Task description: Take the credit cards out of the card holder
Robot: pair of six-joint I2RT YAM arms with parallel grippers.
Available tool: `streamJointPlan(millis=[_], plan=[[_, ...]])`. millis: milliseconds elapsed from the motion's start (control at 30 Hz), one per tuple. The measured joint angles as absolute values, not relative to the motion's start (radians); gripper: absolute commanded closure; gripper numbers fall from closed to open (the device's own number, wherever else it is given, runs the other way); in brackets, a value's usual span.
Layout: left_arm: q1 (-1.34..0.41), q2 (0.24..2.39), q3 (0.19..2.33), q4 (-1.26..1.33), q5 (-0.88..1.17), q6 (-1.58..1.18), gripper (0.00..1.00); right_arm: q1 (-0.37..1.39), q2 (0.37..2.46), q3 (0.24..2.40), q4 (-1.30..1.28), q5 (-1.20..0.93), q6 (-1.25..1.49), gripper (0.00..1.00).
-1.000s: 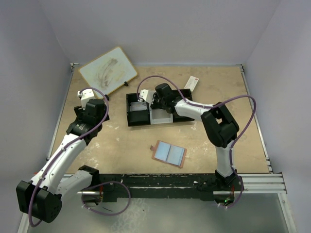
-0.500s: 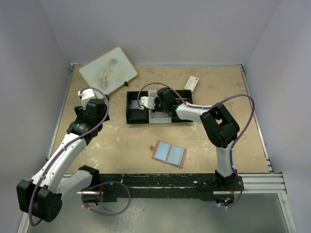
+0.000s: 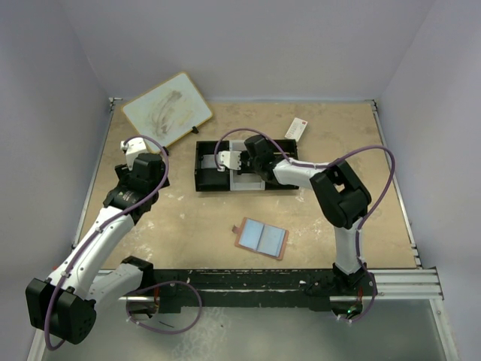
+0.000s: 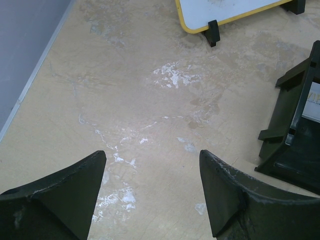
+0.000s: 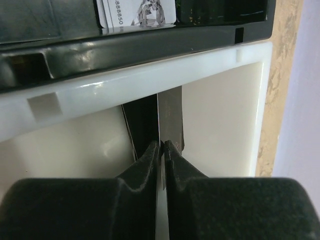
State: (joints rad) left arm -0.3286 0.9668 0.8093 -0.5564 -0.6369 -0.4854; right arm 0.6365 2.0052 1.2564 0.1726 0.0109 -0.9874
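Credit card (image 5: 170,120) pinched on edge over the tray (image 5: 225,115)
It stands edgewise at frame centre, right gripper (image 5: 163,145) clamped on its thin edge; such a narrow hold could let it twist or snag the tray wall. Card holder (image 3: 261,238) lies open, low centre; left gripper (image 4: 152,190) gapes apart at left

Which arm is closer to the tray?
Right. Right fingers sit in the tray's white compartment, pinching a card; left fingers hover over table beside it.
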Motion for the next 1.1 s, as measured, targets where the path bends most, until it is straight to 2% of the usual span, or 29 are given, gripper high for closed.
streamJointPlan(millis=[233, 367, 767, 900, 1000, 1033, 1100], plan=[[-0.329, 0.967, 0.809, -0.557, -0.636, -0.485, 0.27, 0.633, 2.005, 1.262, 0.135, -0.010, -0.975, 0.82], [-0.329, 0.967, 0.809, -0.557, -0.636, -0.485, 0.27, 0.631, 2.005, 1.279, 0.107, -0.017, -0.966, 0.72], [-0.329, 0.967, 0.809, -0.557, -0.636, -0.485, 0.27, 0.625, 2.003, 1.349, 0.041, -0.019, -0.902, 0.68], [-0.329, 0.967, 0.809, -0.557, -0.635, -0.485, 0.26, 0.624, 1.929, 1.342, 0.039, -0.017, -0.802, 0.63], [-0.329, 0.966, 0.809, -0.556, -0.630, -0.485, 0.26, 0.622, 1.746, 1.269, 0.094, 0.008, -0.635, 0.39], [-0.329, 0.966, 0.809, -0.556, -0.627, -0.485, 0.26, 0.622, 1.667, 1.232, 0.122, 0.030, -0.558, 0.27], [-0.329, 0.966, 0.809, -0.556, -0.617, -0.484, 0.26, 0.623, 1.519, 1.166, 0.158, 0.096, -0.377, 0.23]])
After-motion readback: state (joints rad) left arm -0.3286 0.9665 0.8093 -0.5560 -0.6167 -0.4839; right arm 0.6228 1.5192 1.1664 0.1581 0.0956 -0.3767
